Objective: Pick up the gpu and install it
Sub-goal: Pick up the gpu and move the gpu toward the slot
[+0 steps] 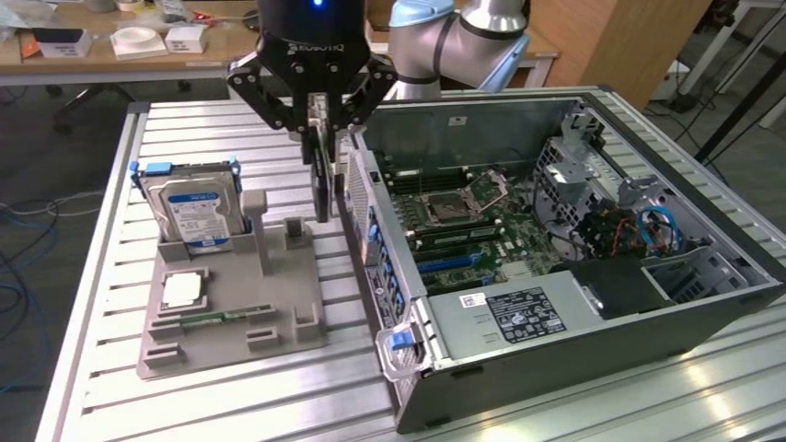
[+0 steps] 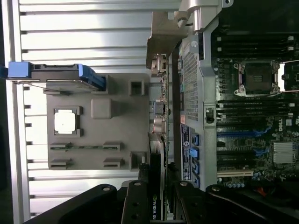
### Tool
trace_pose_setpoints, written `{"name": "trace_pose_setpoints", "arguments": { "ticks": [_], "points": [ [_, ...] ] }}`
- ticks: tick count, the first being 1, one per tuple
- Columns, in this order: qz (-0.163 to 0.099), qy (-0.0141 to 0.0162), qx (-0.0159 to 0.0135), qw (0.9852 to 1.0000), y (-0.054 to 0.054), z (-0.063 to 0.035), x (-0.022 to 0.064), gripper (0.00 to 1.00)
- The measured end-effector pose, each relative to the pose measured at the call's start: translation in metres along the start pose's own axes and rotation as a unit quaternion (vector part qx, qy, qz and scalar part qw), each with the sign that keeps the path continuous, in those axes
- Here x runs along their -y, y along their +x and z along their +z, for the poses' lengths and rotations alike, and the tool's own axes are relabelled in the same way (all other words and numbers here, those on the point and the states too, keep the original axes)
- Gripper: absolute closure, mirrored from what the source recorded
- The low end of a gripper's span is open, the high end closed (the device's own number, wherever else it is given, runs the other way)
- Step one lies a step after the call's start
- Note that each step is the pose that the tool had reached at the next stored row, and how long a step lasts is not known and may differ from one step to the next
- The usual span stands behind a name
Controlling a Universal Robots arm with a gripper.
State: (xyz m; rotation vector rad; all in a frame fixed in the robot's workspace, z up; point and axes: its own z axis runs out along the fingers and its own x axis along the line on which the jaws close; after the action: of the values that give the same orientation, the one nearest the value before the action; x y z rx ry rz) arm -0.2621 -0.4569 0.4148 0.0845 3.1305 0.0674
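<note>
Above the slatted metal table [image 1: 209, 405], the pincer [image 1: 323, 129] clamps the gpu [image 1: 322, 184] edge-on, a wooden desk [image 1: 227, 28] behind.

The gpu [image 1: 322, 184], a thin dark card with a metal end bracket, hangs upright and edge-on, pinched between the fingers [image 1: 290, 109] and reaching below them.

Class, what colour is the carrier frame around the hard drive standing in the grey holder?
Blue. The carrier frame shows best in the exterior view.

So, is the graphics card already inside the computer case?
No, the gripper holds the graphics card upright outside the computer case, next to the gray holder.
</note>
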Motion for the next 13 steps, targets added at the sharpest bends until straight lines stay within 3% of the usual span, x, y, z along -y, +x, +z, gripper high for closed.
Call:
{"name": "trace_pose_setpoints", "arguments": {
  "ticks": [13],
  "points": [
    [0.0, 0.0002, -0.0028, 1.0, -0.035, 0.0004, -0.0019, 0.74]
  ]
}}
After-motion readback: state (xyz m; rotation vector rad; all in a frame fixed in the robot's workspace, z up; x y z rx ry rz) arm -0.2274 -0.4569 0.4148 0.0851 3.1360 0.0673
